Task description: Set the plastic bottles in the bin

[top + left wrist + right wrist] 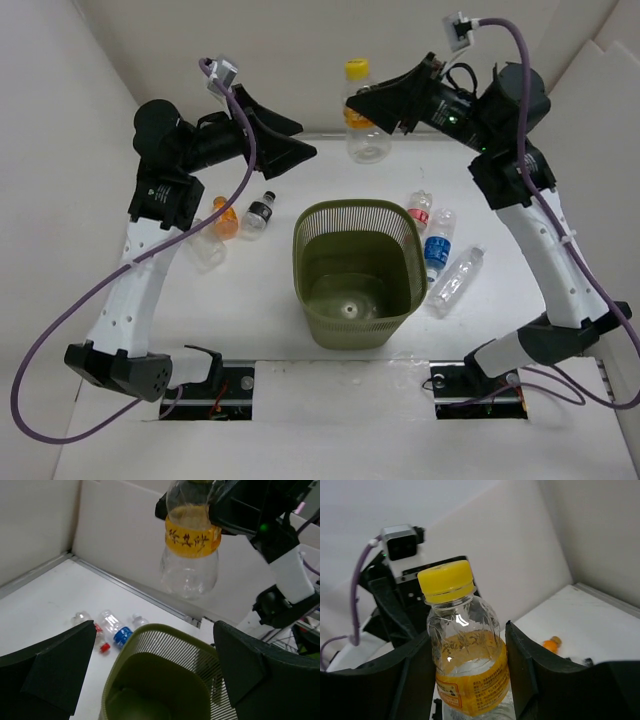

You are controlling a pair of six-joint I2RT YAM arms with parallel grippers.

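At the worktop's (pixel 250 300) centre stands the olive-green plastic mesh bin (pixel 350 335). We see no bottle inside it, so we judge the task barely begun.

- Right jaws: closed on the clear plastic bottle with yellow cap and orange label (pixel 365 125). It is held upright in the air at 12 o'clock of the bin, seemingly beyond the far rim.
- Left jaws: spread full wide, empty, hanging at 10 o'clock.
- At 9 o'clock, on the worktop: an orange-capped bottle (pixel 225 218), a black-labelled bottle (pixel 258 213) and a squat clear jar-like bottle (pixel 207 250).
- At 3 o'clock: a red-labelled bottle (pixel 420 208), a blue-labelled bottle (pixel 438 250) and a plain clear bottle (pixel 455 280).
- Seven to go, counting the held one.

Hard to make out:
- A small pale round mark on the bin floor could be moulding or a cap; we cannot tell.
- The left arm overhangs the 9 o'clock group and may hide more.
- The held bottle's base is cut off in the right wrist view.
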